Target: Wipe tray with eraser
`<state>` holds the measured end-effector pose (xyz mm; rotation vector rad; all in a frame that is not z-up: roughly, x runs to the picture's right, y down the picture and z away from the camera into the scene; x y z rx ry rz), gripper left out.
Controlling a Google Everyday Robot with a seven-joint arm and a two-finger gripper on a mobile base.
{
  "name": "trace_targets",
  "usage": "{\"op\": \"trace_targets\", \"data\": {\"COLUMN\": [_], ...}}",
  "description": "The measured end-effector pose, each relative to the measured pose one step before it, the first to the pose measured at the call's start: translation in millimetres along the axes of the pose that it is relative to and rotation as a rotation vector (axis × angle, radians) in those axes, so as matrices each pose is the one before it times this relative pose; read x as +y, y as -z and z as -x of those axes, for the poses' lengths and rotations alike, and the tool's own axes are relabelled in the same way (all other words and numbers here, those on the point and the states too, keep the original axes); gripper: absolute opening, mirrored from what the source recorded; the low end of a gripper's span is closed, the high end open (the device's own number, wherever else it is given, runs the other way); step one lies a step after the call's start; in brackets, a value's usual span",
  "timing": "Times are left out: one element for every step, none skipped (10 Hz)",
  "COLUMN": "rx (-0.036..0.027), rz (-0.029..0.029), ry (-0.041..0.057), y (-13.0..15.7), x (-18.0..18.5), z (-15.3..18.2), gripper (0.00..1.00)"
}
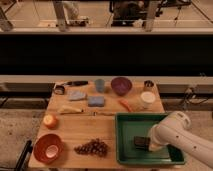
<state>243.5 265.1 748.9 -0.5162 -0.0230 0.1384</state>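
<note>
The green tray [125, 152] lies at the front right of the wooden table. The dark eraser [140, 142] lies flat on the tray's floor, near the middle. My white arm reaches in from the right, and my gripper [149, 144] is at its tip, down in the tray and shut on the eraser's right end. The arm's wrist hides most of the fingers and the tray's right part.
On the wooden table [105, 127] are an orange bowl [48, 147], grapes [92, 147], an orange [50, 121], a banana [70, 109], blue sponges [96, 101], a carrot [125, 105], a purple bowl [120, 85], a blue cup [100, 85], a white cup [147, 99] and a black-handled tool [70, 85].
</note>
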Motion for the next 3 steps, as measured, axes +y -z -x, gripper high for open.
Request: {"op": "trace_targets", "data": {"rx": [-0.01383, -0.01978, -0.02273], "rz": [0.00229, 0.002, 0.00293], "ry": [-0.00028, -0.00864, -0.00876], "y": [-1.03, -0.12, 0.75], "x": [-0.39, 0.22, 0.21], "z": [3.12, 1.38, 2.79], "gripper": [0.0, 0.0, 0.0]}}
